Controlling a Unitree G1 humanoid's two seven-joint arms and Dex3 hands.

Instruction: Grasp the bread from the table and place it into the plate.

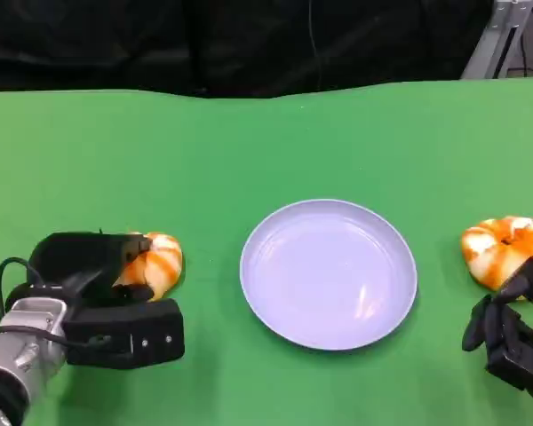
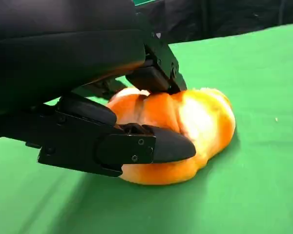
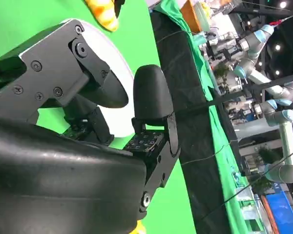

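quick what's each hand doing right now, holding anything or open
Left hand: fingers closing around the left bread, which rests on the table.
Right hand: nearly closed, holding nothing, beside the right bread.

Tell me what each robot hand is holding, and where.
Left robot hand is closing on the orange-and-white glazed bread across its near end, still on the table. Right robot hand holds nothing.

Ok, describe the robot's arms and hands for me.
The left forearm is ribbed silver metal with a black cable looping beside it. The left hand and right hand are matte black, with blocky segmented fingers and small screws.
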